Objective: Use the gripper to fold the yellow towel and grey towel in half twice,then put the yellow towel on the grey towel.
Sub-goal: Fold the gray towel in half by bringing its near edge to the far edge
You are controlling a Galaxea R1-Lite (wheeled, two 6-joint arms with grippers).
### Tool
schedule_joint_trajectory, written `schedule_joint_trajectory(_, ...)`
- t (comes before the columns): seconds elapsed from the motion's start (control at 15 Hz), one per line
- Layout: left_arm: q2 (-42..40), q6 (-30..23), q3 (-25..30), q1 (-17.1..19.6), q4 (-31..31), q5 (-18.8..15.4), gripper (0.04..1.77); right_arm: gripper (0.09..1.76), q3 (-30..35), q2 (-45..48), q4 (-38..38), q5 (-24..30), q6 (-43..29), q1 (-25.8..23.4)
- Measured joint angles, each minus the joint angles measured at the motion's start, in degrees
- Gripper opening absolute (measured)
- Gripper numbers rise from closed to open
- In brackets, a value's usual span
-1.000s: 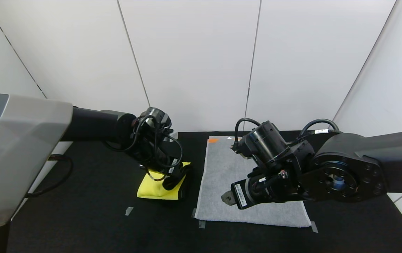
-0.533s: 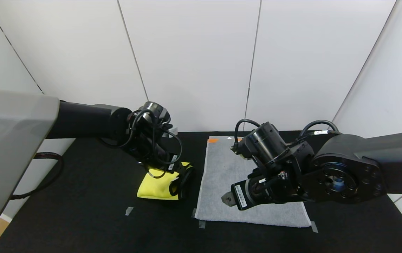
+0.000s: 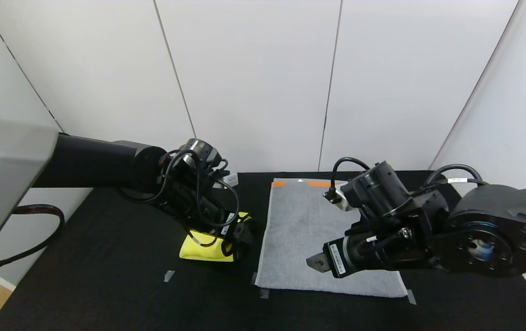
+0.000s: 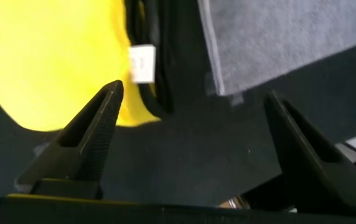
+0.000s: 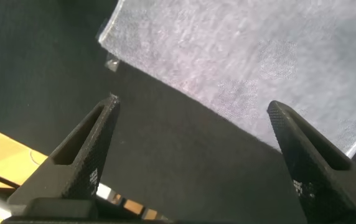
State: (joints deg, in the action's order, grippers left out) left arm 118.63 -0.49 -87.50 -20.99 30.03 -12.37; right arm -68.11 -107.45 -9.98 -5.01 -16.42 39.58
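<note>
- since a second ago the right arm has swung toward the robot's right, so more of the grey towel (image 3: 300, 234) and its orange band at the far end shows; the left arm has drawn back a little from the yellow towel and its jaws have spread.
- the left gripper (image 4: 190, 146) hovers just over the near right corner of the yellow towel (image 3: 201, 248); its jaws stand wide apart with nothing between them.
- in the left wrist view one fingertip (image 4: 106, 102) lies over the edge of the yellow cloth, the other over bare black tabletop (image 3: 116, 285).
- the yellow towel lies folded into a small bundle on the tabletop, left of the grey towel and close to it but apart; a small white tag (image 4: 142, 64) shows at its dark edge.
- the grey towel lies flat and spread out at the middle of the tabletop, unfolded.
- the right gripper (image 3: 316, 263) hangs above the near part of the grey towel, jaws wide open and empty.
- small bits of tape (image 3: 168, 276) sit on the tabletop near the towels' front corners.
</note>
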Motion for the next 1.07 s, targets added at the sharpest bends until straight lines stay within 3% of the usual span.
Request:
schedule_joint_trajectory(0.2, -2.1, 1.9, 4.3, -1.6, -2.6, -0.1, 1.64, 1.71, 6.5, 3.0, 3.6, 0.7, 3.0, -4.0)
schedule_joint_trajectory(0.47, -3.3, 2.8, 10.5, -5.2, -11.3, 1.4, 1.67, 1.71, 11.7, 6.0, 3.7, 3.8, 6.4, -9.0)
schedule_joint_trajectory(1.07, -0.5, 5.4, 12.3, -13.2, -12.5, 12.4, 1.70, 1.71, 15.4, 6.9, -0.6, 6.5, 15.7, -19.9)
